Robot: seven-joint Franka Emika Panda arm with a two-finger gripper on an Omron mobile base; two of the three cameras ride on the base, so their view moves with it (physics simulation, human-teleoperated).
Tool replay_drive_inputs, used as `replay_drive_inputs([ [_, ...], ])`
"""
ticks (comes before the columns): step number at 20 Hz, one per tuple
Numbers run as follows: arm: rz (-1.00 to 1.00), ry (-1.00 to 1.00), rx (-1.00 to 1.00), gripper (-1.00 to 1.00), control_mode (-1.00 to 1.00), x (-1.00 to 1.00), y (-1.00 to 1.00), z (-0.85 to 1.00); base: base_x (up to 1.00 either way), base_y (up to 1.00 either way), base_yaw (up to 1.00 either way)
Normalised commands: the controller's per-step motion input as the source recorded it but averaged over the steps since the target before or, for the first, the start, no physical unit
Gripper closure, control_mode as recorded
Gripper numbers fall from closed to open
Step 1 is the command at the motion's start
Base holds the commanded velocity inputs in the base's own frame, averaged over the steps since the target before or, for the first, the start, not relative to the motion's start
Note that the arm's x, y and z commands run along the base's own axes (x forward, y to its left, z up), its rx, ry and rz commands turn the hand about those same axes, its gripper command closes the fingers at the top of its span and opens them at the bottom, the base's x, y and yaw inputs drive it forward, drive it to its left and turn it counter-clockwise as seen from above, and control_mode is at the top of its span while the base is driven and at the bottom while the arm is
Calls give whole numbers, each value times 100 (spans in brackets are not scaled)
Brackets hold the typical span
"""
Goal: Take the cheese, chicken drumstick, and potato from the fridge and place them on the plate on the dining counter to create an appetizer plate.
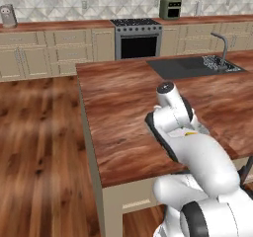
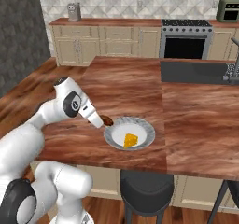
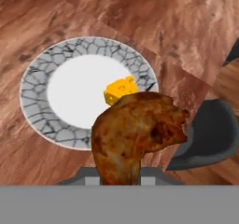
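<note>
The round pale plate [image 2: 142,125] with a grey cracked-pattern rim [image 3: 37,78] lies near the front edge of the dining counter [image 2: 126,83]. The yellow cheese wedge [image 2: 131,140] rests on it, toward the near side [image 3: 120,90]. My gripper [image 2: 105,121] is shut on the dark reddish-brown chicken drumstick [image 2: 108,121]. It holds the drumstick just over the plate's left rim. In the hand view the drumstick [image 3: 135,134] hangs close in front and the finger tips show on either side of it. The potato and the fridge are out of view.
A dark round stool [image 2: 145,190] stands under the counter edge below the plate. The inset dark sink [image 1: 192,65] with its faucet is at the island's far right. The stove [image 1: 138,38] and wall counter lie beyond. My arm [image 1: 173,117] covers the plate in the left base view.
</note>
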Motion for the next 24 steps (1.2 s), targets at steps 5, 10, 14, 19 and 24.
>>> replay_drive_inputs([
  [5, -13, 0, 0, 100, -100, 79, -12, -43, 0, 0, 0],
  [10, -13, 0, 0, 100, -100, 63, -24, -39, 0, 0, 0],
  [14, -8, 0, 0, 100, -100, 39, -28, -45, 0, 0, 0],
  [19, -1, 0, 0, 100, -100, 30, -28, -42, 0, 0, 0],
  [24, 0, -2, 0, 100, -100, 15, -21, -38, 0, 0, 0],
])
